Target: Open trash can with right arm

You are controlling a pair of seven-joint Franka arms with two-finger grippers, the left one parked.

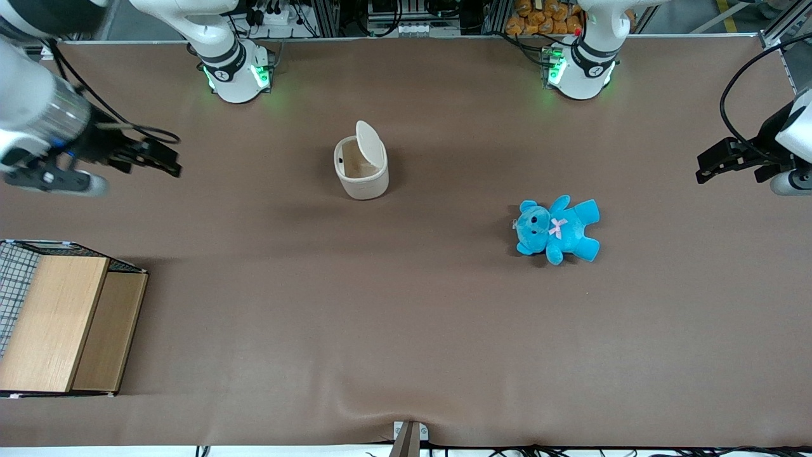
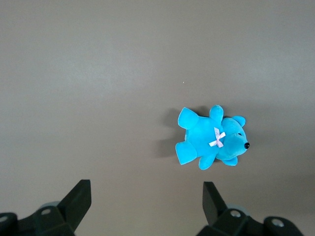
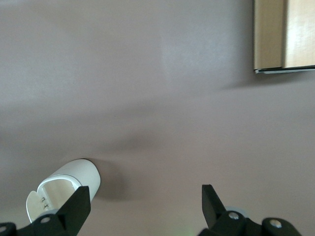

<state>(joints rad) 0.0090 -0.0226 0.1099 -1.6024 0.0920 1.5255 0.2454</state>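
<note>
From my remote seat, nearest the front camera is the wooden box (image 1: 60,324) with wire mesh, sitting at the working arm's end of the table (image 1: 355,330). Its light wood edge also shows in the right wrist view (image 3: 284,35).

Farther from the camera lies the blue teddy (image 1: 558,230), on its back, pink bow on chest, toward the parked arm's end. The left wrist view shows it too (image 2: 211,142).

Farther again, about mid-table, stands the trash can (image 1: 361,168): cream-white, upright, lid flipped up and standing open, inside visible. Well apart from the teddy and from the box. In the right wrist view the trash can (image 3: 64,189) shows with its open mouth.

My gripper (image 1: 155,157) hangs above the table at the working arm's end, well apart from the trash can, touching nothing. In the right wrist view the gripper (image 3: 146,206) has its two black fingers (image 3: 78,204) spread wide, bare table between them, nothing held. Fully released.

The right arm (image 1: 38,120) is white with a thin black cable looping off it. Both arm bases glow green at the table's edge farthest from the camera.

Writing: small marks on the bases, unreadable. No readable brand on can, teddy or box.
</note>
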